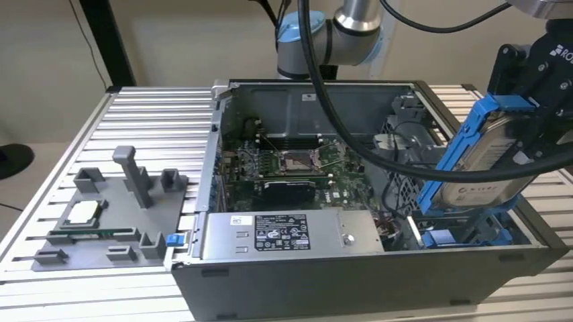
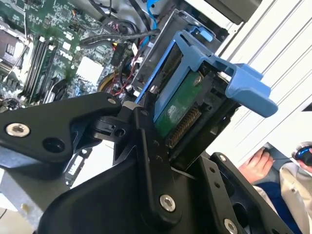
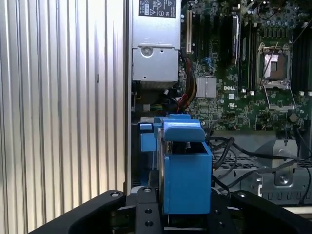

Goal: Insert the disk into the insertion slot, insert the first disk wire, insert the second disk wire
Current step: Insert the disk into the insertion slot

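Disk-insertion step: your gripper [image 1: 530,131] is closed tight on the upper end of the disk [image 1: 488,164], which hangs tilted below it, lower end close over the insertion slot [image 1: 452,236]; I'd judge it needs squaring to the slot first.

An open computer case [image 1: 358,282] sits on a ribbed metal table [image 1: 152,121], its green circuit board [image 1: 345,181] lying bare inside. A grey labelled power box [image 1: 268,235] lies along the near wall. Beside the case, on the exterior view's left, is a grey plastic tray [image 1: 98,228] with upright pegs.
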`<action>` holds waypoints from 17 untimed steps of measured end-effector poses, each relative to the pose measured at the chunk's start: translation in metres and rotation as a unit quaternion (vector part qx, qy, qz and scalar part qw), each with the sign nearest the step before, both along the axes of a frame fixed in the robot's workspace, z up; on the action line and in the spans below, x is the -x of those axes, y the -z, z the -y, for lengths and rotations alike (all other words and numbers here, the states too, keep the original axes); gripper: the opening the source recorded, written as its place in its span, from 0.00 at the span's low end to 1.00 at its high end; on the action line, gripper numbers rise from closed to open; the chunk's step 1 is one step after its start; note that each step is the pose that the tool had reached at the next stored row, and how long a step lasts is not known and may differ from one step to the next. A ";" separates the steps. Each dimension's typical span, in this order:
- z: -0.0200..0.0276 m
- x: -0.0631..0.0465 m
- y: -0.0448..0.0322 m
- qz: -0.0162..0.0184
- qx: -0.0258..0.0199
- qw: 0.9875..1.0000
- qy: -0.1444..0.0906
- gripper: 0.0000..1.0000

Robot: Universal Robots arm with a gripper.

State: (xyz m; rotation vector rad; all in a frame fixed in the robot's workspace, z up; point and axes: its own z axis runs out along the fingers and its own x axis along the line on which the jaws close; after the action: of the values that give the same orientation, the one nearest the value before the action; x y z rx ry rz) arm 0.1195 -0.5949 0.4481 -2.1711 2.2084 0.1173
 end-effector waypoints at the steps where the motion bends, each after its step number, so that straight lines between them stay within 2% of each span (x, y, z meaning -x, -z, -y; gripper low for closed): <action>1: 0.0000 0.000 0.0000 0.000 0.000 1.000 0.000 0.00; 17: 0.0000 0.000 0.0006 0.000 0.000 1.000 0.000 0.00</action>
State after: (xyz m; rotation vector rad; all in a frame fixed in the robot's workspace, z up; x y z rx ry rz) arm 0.1196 -0.5949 0.4475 -2.1711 2.2081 0.1175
